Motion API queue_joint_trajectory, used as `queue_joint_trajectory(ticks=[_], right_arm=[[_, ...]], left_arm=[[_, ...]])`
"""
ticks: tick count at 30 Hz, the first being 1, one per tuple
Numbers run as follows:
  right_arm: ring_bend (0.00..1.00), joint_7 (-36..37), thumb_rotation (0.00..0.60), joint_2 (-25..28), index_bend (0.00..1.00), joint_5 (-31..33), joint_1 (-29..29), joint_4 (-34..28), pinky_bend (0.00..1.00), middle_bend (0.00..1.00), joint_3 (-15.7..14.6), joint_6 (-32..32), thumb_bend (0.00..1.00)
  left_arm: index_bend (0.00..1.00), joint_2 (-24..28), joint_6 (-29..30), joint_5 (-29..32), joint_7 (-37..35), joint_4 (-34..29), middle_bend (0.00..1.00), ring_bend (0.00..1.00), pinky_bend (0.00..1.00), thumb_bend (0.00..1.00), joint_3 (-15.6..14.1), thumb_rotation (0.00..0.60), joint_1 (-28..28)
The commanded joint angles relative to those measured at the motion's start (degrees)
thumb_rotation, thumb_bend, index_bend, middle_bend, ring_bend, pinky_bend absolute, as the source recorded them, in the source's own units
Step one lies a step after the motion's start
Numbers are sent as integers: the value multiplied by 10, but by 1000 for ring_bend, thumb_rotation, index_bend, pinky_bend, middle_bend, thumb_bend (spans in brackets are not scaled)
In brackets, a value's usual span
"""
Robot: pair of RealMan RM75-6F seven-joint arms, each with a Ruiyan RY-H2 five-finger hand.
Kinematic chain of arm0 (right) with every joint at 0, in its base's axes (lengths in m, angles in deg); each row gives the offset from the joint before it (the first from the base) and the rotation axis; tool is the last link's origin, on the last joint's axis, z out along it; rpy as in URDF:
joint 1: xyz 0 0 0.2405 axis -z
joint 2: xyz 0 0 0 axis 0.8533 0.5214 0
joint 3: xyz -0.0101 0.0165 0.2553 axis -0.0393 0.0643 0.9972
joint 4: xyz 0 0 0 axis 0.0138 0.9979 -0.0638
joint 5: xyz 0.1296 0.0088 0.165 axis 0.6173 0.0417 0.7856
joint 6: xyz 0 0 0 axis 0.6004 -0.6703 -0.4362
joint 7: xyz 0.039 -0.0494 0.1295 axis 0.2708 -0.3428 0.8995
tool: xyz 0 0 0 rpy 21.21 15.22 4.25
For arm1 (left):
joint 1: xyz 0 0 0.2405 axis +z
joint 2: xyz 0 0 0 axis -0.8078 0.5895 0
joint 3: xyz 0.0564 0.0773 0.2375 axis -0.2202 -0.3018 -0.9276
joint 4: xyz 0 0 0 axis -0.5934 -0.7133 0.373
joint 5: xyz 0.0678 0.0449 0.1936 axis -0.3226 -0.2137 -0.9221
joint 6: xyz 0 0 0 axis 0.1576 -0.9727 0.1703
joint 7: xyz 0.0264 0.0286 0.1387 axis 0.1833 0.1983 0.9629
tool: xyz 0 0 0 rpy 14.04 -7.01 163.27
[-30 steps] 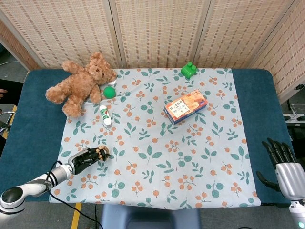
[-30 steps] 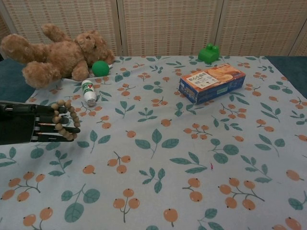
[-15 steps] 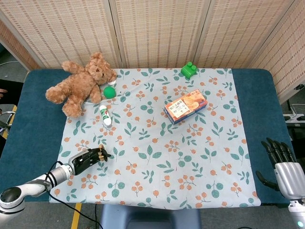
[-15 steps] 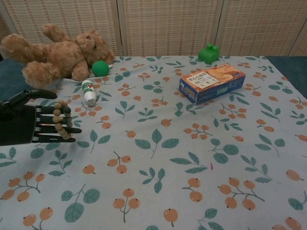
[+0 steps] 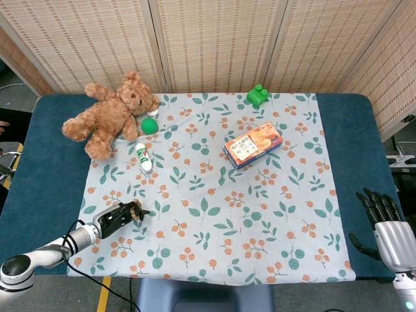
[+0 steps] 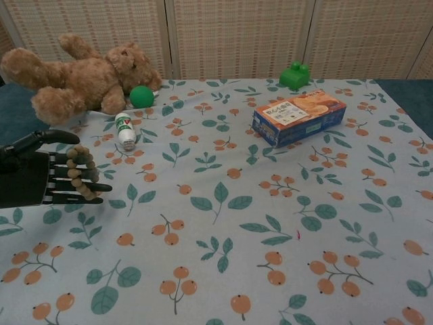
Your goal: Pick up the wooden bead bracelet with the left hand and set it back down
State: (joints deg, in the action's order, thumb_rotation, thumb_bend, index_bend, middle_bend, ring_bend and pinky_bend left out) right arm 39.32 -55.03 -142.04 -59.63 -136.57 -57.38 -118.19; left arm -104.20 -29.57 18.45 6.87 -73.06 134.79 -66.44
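Your left hand (image 6: 40,177) sits low at the near left of the floral tablecloth (image 6: 257,223), fingers stretched out sideways and slightly apart, thumb lifted above them. The wooden bead bracelet (image 6: 80,172) hangs looped over those outstretched fingers, so the hand carries it; only the chest view shows the separate beads draped across them, while the head view gives just a small dark hand (image 5: 118,218) with a brownish clump (image 5: 135,209) at its tip, plus the arm running back toward the table's front corner. Just beyond your left fingertips lies a small white bottle (image 6: 124,130) with a green label, on its side. Further back from it sit a green ball (image 6: 141,95) and a brown teddy bear (image 6: 81,76), the ball touching the bear. Well off to the right of your left hand, a blue and orange snack box (image 6: 298,116) lies flat, and behind it a green toy block (image 6: 293,73) stands near the far edge. Your right hand (image 5: 389,231) appears only in the head view, off the cloth over the blue table (image 5: 354,149) edge at the near right, fingers spread, holding nothing.
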Motion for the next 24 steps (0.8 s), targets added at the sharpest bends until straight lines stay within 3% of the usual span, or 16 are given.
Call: queue_joint_trajectory(ticks=[1,11,15,18,22,24], right_arm=[[0,0,540,0,0,0,0,0,0,0,0,-1,238],[0,3,539,1,0,-4,2,0,0,0,-1,-5,238],[0,4,540,1,0,-4,3,0,0,0,-1,-6,238],[0,4,540,1,0,-4,4,0,0,0,-1,-8,238],[0,6,540,2,0,-4,5,0,0,0,0,-10,238],[0,7,540,2,0,-4,5,1,0,0,0,-11,238]], left_arm=[[638,1,5,3,-8,-3,566,171,0,545,-2,344,0],[656,11,16,7,-31,-13,582,181,0,690,-11,314,-2],[632,13,13,6,-33,-17,580,184,0,889,-12,319,-2],[614,12,5,1,-24,-17,575,183,0,988,-9,376,-2],[549,9,-17,-5,-1,-13,527,174,0,1000,-1,563,1],[522,6,-29,-5,10,-8,496,160,0,1000,4,600,3]])
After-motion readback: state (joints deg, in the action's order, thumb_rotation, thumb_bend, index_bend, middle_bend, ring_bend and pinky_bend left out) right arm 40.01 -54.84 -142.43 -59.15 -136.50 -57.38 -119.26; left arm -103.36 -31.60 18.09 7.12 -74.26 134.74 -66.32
